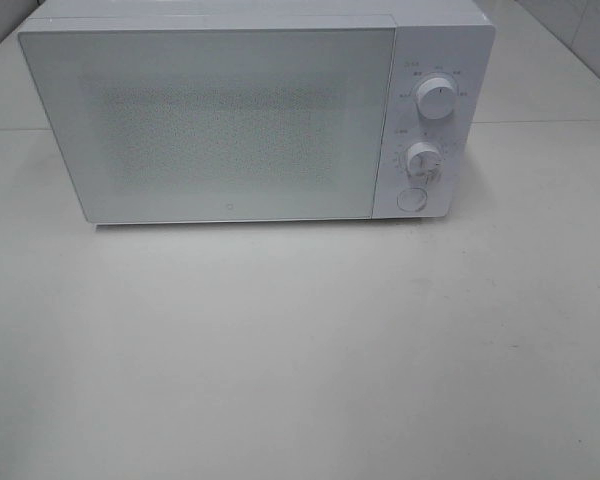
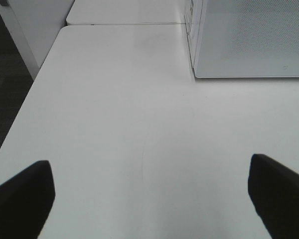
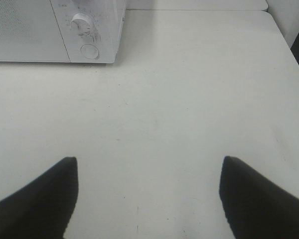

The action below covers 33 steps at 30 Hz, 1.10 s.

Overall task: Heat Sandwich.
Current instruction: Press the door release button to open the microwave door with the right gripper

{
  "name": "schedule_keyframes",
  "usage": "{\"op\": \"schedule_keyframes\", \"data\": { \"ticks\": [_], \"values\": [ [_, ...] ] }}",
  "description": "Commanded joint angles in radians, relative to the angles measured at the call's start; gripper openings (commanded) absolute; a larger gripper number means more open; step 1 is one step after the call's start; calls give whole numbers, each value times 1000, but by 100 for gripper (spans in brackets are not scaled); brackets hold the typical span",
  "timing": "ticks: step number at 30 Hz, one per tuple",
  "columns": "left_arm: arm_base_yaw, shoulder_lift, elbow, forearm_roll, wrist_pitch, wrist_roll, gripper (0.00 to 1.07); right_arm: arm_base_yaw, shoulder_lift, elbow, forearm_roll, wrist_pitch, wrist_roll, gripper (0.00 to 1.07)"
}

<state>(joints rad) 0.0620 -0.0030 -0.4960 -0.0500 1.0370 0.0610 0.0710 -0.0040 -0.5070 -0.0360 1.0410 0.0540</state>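
No sandwich shows in any view. A white microwave stands at the back of the table with its door shut; its two knobs and round button sit on the right panel. Neither arm appears in the high view. In the left wrist view my left gripper is open, empty, over bare table with the microwave's left front corner ahead. In the right wrist view my right gripper is open and empty, with the microwave's control panel ahead of it.
The white table stretches in front of the microwave. Its left edge drops to a dark floor, and a seam to a second tabletop runs behind. The right edge lies near a dark gap.
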Motion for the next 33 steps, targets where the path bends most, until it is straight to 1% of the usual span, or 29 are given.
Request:
{"op": "schedule_keyframes", "data": {
  "ticks": [1,6,11,14,15,16,20,22,24,27,30,31,33],
  "values": [
    [5,-27,3,-7,-9,-2,101,-5,-27,1,-1,-4,-7,76],
    [5,-27,3,-7,-9,-2,101,-5,-25,-1,0,-7,-7,76],
    [5,-27,3,-7,-9,-2,101,-5,21,-34,0,-32,-7,76],
    [5,-27,3,-7,-9,-2,101,-5,91,-43,2,-102,-6,76],
    [5,-27,3,-7,-9,-2,101,-5,91,-43,2,-102,-6,76],
    [5,-27,3,-7,-9,-2,101,-5,132,-43,11,-147,-6,76],
    [5,-27,3,-7,-9,-2,101,-5,193,-43,18,-226,-2,76],
    [5,-27,3,-7,-9,-2,101,-5,256,-43,18,-292,-2,76],
    [5,-27,3,-7,-9,-2,101,-5,279,-42,18,-310,-2,76],
    [5,-27,3,-7,-9,-2,101,-5,370,-42,18,-389,-2,76],
    [5,-27,3,-7,-9,-2,101,-5,414,-42,18,-425,-2,76],
    [5,-27,3,-7,-9,-2,101,-5,464,-42,18,-459,-2,76],
    [5,-27,3,-7,-9,-2,101,-5,507,-42,18,-488,-2,76]
  ]
}}
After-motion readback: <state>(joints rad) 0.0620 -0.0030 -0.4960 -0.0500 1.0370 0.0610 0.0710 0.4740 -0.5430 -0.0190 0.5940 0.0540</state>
